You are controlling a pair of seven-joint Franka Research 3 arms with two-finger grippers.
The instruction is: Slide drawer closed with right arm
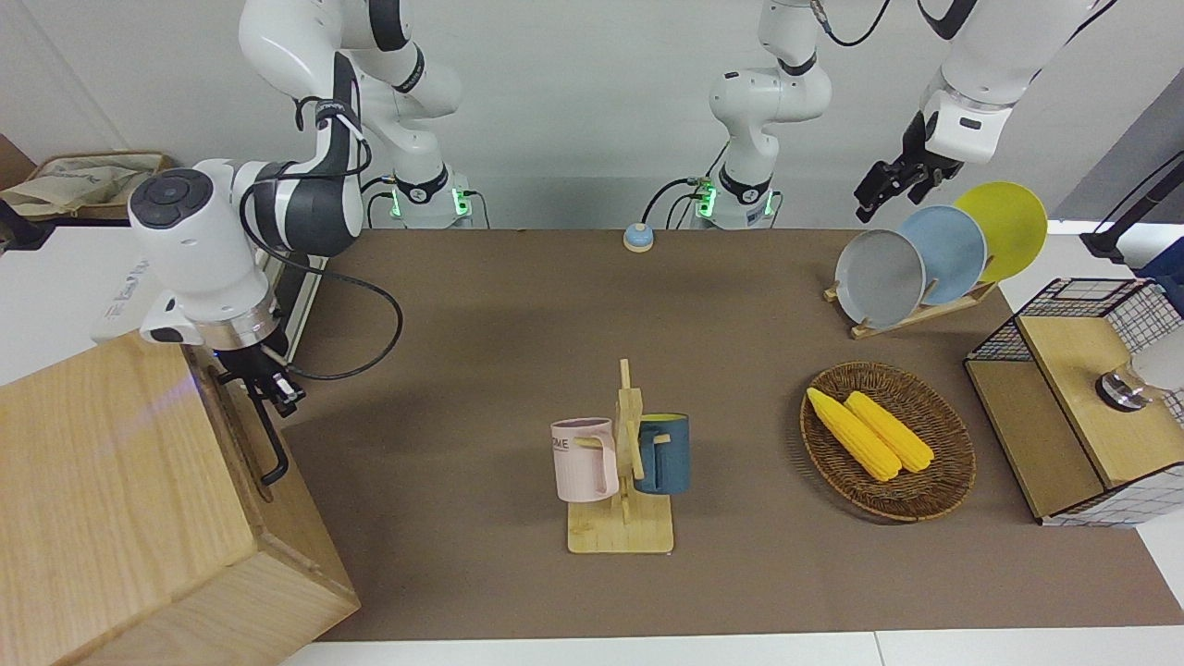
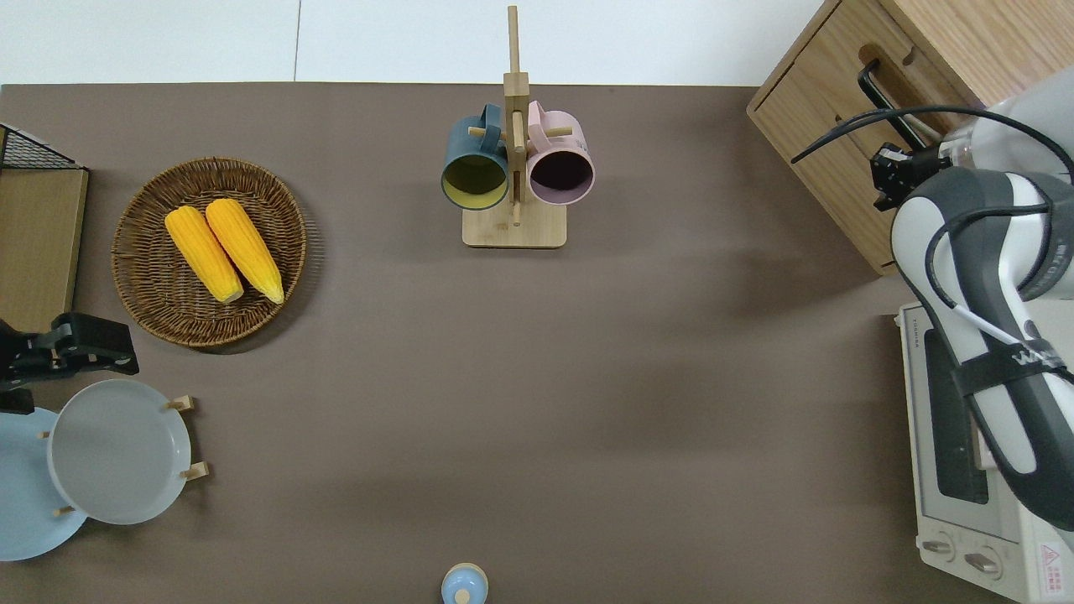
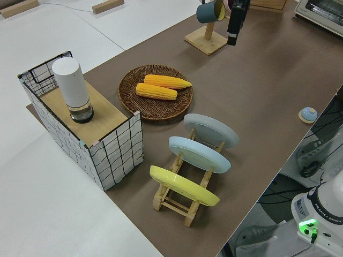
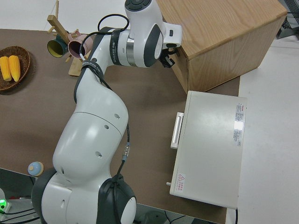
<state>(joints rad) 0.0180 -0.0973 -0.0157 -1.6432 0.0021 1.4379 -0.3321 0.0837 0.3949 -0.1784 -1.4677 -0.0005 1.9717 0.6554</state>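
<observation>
The drawer [image 1: 231, 407] sits pushed in, its front flush with the big pale-wood box [image 1: 102, 481] at the right arm's end of the table. Its black bar handle [image 1: 270, 446] runs along the front; the drawer front also shows in the overhead view [image 2: 864, 105]. My right gripper [image 1: 280, 388] is at the drawer front, by the handle's end nearer the robots, and looks shut and empty. It also shows in the overhead view [image 2: 889, 174]. My left gripper [image 1: 879, 190] is parked.
A white toaster oven [image 2: 965, 470] stands beside the box, nearer the robots. A mug stand [image 1: 622, 481] with two mugs is mid-table. A wicker basket [image 1: 943, 481] with corn, a plate rack [image 1: 911, 319] and a wire-mesh box [image 1: 1073, 407] are toward the left arm's end.
</observation>
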